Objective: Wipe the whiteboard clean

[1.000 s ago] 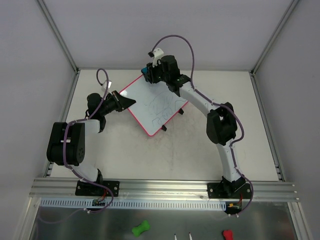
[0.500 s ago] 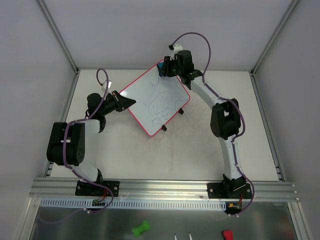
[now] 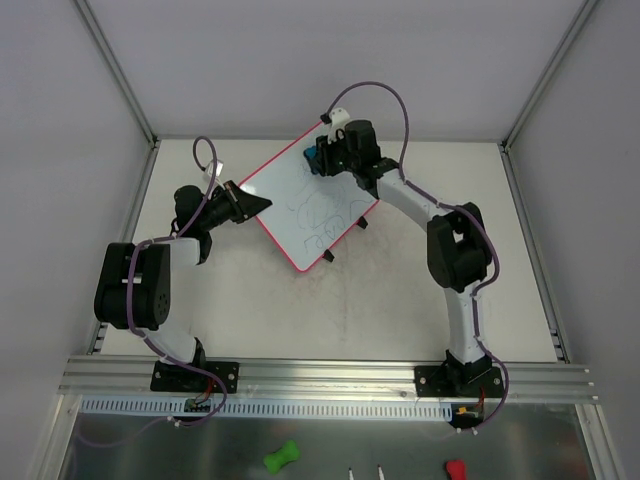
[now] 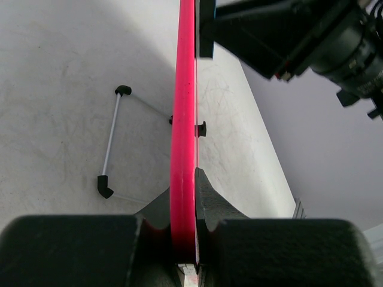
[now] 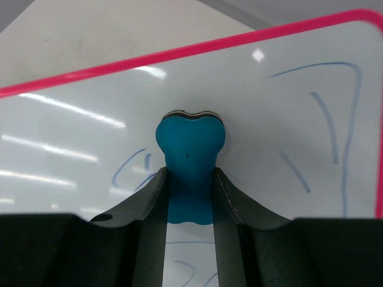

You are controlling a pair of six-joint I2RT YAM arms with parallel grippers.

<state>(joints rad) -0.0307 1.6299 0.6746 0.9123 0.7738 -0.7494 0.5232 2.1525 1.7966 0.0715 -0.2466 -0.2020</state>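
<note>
Left tool [image 4: 182, 203]: clamped on whiteboard [image 3: 300, 235] edge
Right tool [image 5: 190, 179]: pinching eraser [image 5: 190, 146], pressed on board
Left to do: blue scribbles [image 3: 318, 212] mostly unwiped (barely begun)

Bright, even overhead light; streaks of glare cross the whiteboard [image 5: 90, 119]; near it, the wrist-view fingers [image 4: 72, 251] blur darkly.

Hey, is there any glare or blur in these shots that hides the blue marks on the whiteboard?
Right wrist: glare streaks cross the whiteboard at picture left, yet the scribbles are readable; the eraser is sharp, the right tool dark and soft. Left wrist: the left tool is blurred, the board seen edge-on. Top view: even light, marks faint.
</note>
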